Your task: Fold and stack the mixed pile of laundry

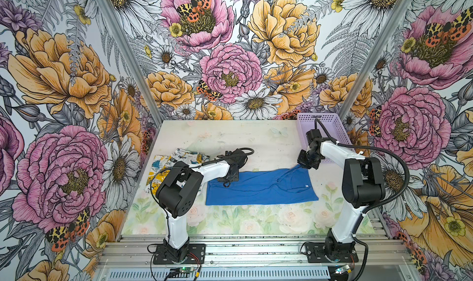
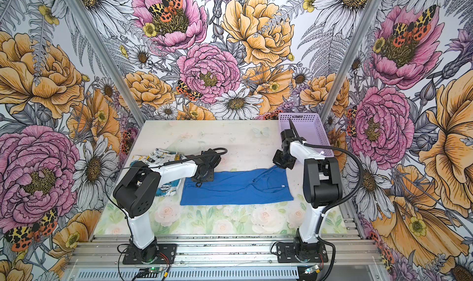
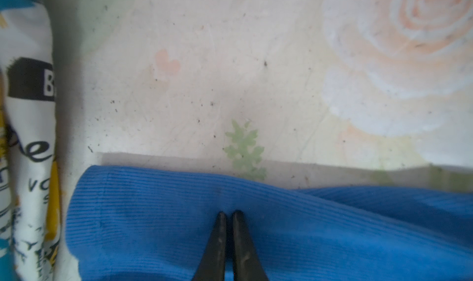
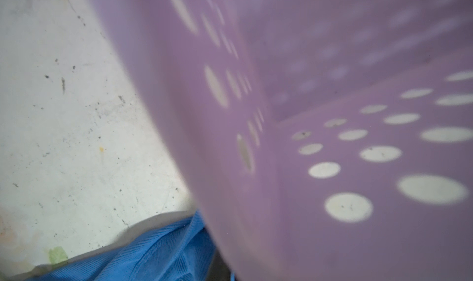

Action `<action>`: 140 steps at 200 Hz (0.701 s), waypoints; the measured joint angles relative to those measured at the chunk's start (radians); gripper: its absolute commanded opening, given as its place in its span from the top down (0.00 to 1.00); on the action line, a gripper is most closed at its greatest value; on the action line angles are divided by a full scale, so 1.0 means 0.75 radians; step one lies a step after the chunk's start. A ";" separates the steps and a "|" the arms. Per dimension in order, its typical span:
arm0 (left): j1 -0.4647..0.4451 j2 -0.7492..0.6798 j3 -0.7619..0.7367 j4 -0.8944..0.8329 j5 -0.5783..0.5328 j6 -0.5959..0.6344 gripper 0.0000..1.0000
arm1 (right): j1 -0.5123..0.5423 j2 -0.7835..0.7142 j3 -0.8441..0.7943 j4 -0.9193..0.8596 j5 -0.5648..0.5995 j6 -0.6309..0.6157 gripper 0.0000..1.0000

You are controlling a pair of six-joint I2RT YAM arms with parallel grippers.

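Observation:
The blue T-shirt lies folded into a long strip across the middle of the table. My left gripper is shut on the strip's far left corner, fingertips pressed together in the ribbed blue cloth. At the far right corner the cloth rises to a small peak under my right gripper. Its fingers are hidden in every view, and the right wrist view shows mostly the lavender basket. The white printed garment lies crumpled at the left, partly behind my left arm.
A lavender perforated basket stands at the back right corner, close behind my right wrist. The table has a pale floral top. The arms' bases sit on the metal rail at the front.

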 measured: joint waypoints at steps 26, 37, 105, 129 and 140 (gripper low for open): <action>0.000 -0.007 -0.010 0.011 0.000 0.000 0.91 | 0.003 -0.025 -0.050 -0.004 0.010 -0.004 1.00; 0.000 -0.009 -0.015 0.016 0.000 0.000 0.91 | 0.006 -0.045 -0.070 -0.004 0.012 -0.005 1.00; 0.001 -0.028 -0.047 0.052 0.000 -0.006 0.92 | 0.015 -0.290 -0.266 0.006 0.035 -0.009 1.00; 0.001 -0.029 -0.049 0.052 0.000 -0.010 0.92 | 0.015 -0.299 -0.345 0.031 0.035 -0.013 1.00; 0.001 -0.030 -0.049 0.052 0.001 -0.010 0.92 | 0.015 -0.299 -0.374 0.039 0.035 -0.017 1.00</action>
